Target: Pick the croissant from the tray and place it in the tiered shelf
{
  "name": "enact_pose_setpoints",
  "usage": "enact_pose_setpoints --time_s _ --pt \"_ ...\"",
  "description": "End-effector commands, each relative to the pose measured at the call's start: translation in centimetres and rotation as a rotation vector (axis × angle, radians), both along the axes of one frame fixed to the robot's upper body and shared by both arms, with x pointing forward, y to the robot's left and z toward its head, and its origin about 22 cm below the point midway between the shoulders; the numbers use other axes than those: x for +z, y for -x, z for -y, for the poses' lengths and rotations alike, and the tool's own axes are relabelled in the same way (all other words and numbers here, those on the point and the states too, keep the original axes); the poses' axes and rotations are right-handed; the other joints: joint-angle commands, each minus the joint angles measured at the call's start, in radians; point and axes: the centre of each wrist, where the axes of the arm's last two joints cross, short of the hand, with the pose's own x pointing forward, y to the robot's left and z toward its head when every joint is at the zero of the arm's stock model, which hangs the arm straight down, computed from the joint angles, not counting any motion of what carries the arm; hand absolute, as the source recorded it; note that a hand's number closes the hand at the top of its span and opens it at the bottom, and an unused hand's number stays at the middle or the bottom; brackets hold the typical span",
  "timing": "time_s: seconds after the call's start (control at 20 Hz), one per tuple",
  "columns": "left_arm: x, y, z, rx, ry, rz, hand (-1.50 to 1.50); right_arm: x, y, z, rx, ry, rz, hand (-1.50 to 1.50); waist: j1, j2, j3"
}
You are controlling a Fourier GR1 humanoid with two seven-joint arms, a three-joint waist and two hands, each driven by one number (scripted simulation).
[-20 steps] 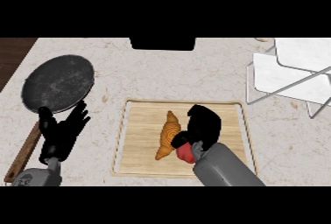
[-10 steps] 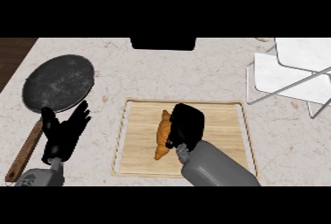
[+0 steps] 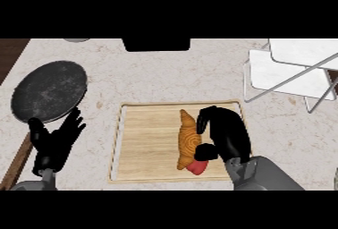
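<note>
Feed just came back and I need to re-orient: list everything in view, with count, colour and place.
Golden-brown croissant: one, held by the right hand just above the tray, right of its middle.
Light wooden tray: one, centre of the counter.
Small red object: one, on the tray at the croissant's near end; cannot tell what it is.
Dark round frying pan: one, far left, handle running toward the near edge.
White tiered shelf with metal legs: one, far right.
Black box: one, top centre.
Speckled beige counter: under everything.
Left hand: black, open, resting at left.
Right hand: black, curled against the croissant's right side.
</note>
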Motion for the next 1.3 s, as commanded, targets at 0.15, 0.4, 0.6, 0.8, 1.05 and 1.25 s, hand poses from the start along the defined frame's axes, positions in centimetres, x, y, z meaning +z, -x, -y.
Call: enact_pose_setpoints --time_s 0.15,0.4,0.6,0.8,1.05,1.25 --pt "-1.8 1.7 -0.2 0.002 -0.001 -0.043 0.0 8.9 3.5 5.6 -0.037 -0.039 0.264 1.5 -0.008 0.003 -0.007" --pt "0.5 0.1 -0.4 -0.017 0.007 -0.051 0.0 16.5 4.8 8.1 -0.154 -0.049 0.332 1.5 0.005 0.004 -0.008" --pt "-0.5 0.0 -0.7 0.001 0.009 -0.04 0.0 20.7 5.2 10.7 -0.217 -0.048 0.392 1.5 0.006 0.008 -0.009" --pt "0.1 -0.8 0.6 0.011 -0.012 -0.04 0.0 23.6 4.2 13.4 -0.258 -0.055 0.406 1.5 0.012 0.008 -0.008" --pt "-0.5 0.4 -0.9 -0.015 0.001 -0.025 0.0 27.4 2.2 16.7 -0.326 -0.126 0.422 1.5 0.02 0.01 -0.008" --pt "-0.3 -0.2 0.4 -0.012 0.009 -0.042 0.0 30.3 -0.2 18.3 -0.35 -0.121 0.431 1.5 0.031 0.012 -0.008"
